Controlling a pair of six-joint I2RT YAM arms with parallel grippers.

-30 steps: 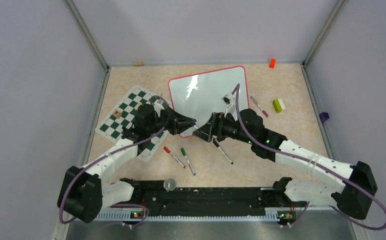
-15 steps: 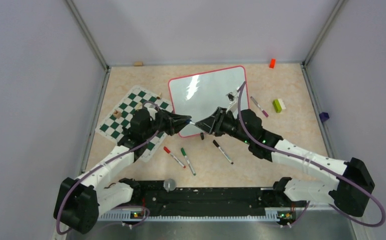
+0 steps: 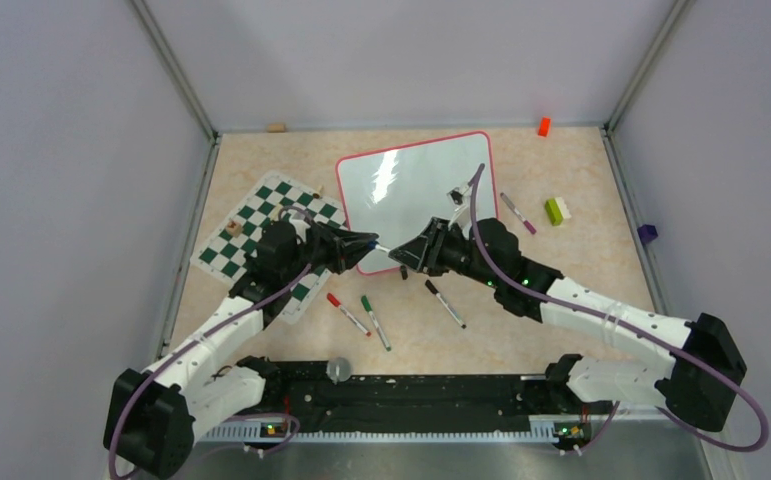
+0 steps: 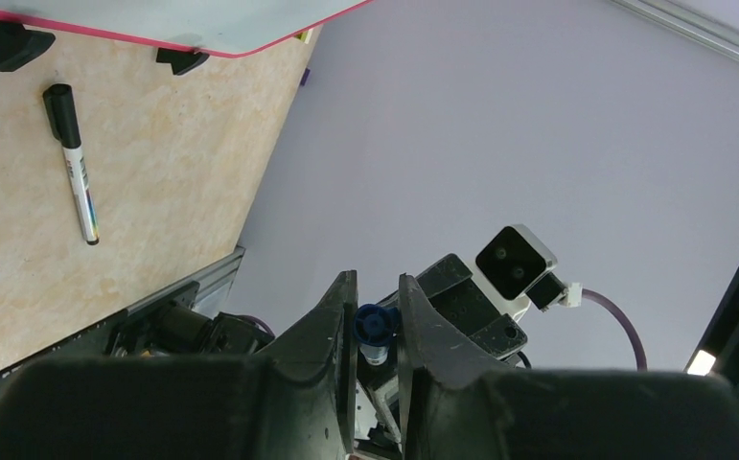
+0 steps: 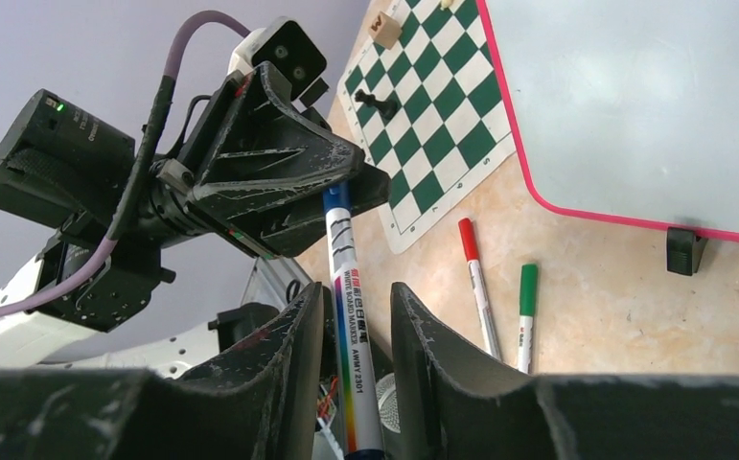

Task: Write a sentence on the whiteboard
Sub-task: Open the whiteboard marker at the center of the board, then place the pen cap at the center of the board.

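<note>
Although the task calls for a sentence, the whiteboard (image 3: 416,195) lies blank on the worktop (image 3: 561,290), just beyond both grippers. The right gripper (image 5: 356,287) is closing on the barrel of a blue marker (image 5: 342,240). The left gripper (image 4: 375,287) is clamped on its blue cap (image 4: 373,324), and the two meet nose to nose. Uncapping appears to be the step in hand, though whether the cap has parted cannot be told. All the writing remains to be done. Nearer than the grippers lie a red marker (image 3: 347,313), a green marker (image 3: 375,322) and a black marker (image 3: 445,303). A chessboard mat (image 3: 261,225) lies beneath the left arm. None of these lies between the grippers and the board.
</note>
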